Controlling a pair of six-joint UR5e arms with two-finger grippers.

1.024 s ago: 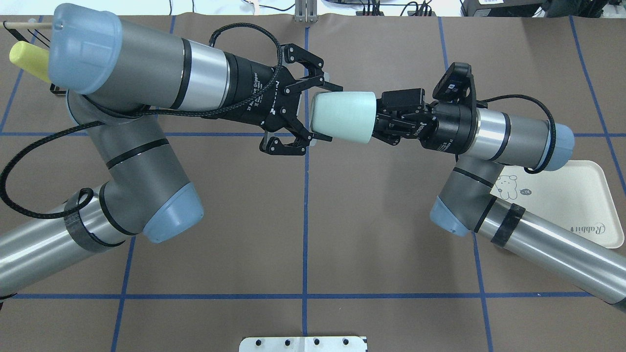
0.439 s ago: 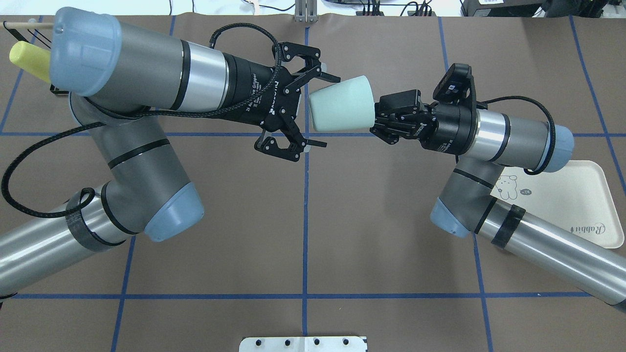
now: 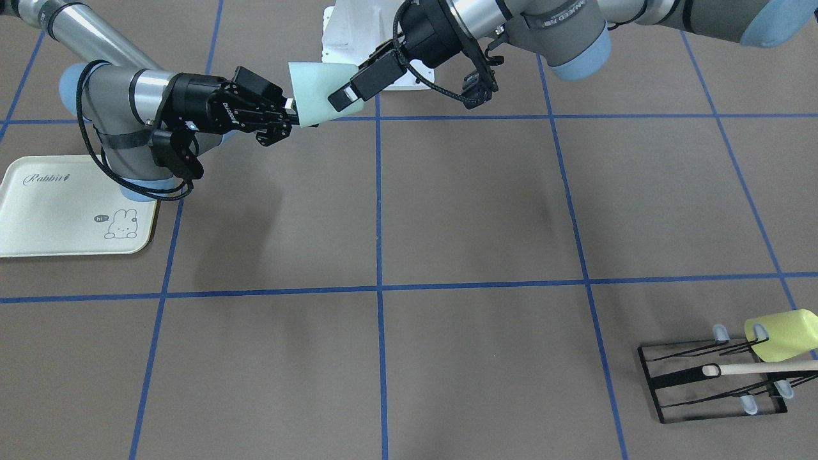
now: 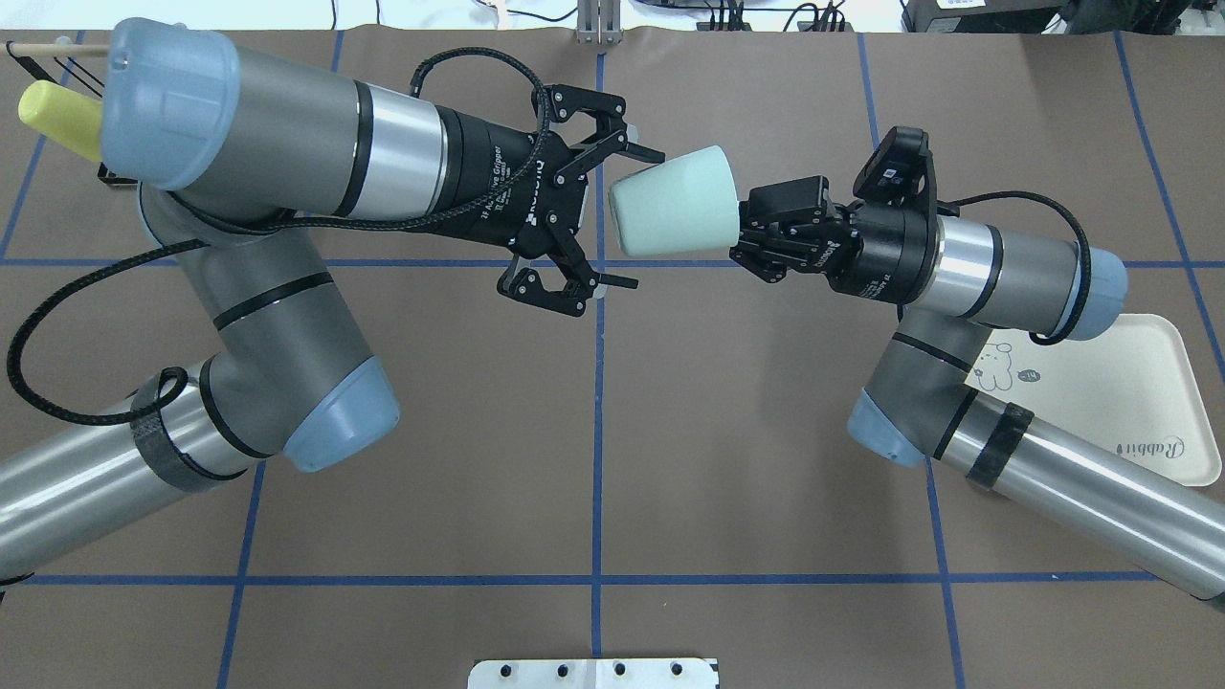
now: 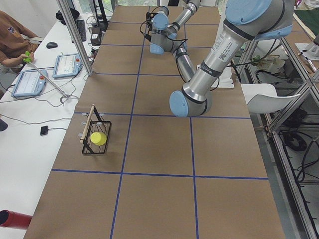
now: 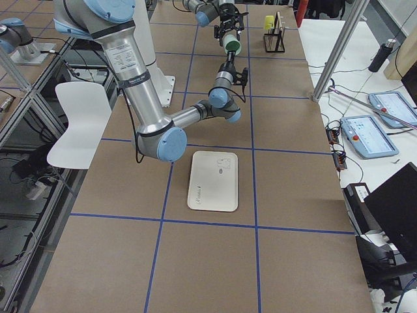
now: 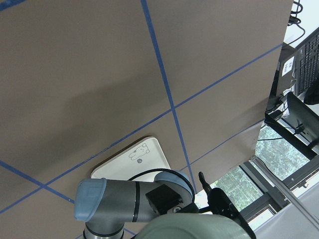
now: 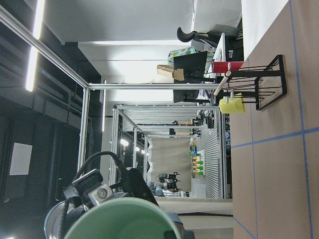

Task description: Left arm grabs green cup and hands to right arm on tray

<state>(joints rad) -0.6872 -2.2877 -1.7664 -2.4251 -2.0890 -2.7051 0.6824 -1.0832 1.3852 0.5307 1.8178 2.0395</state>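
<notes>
Currently the right gripper clamps the green cup sideways above the desk, upper centre of the overhead view; the left gripper gapes wide at its other end. The tray lies lower right.

yellow-green cup on a black wire rack

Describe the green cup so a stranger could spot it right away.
Over the table's middle, the left arm and right arm meet. The green cup lies sideways in mid-air, pinched by the right gripper. It is pale mint; the other cup, yellow-green, sits on a wire rack at the table's corner.
</notes>
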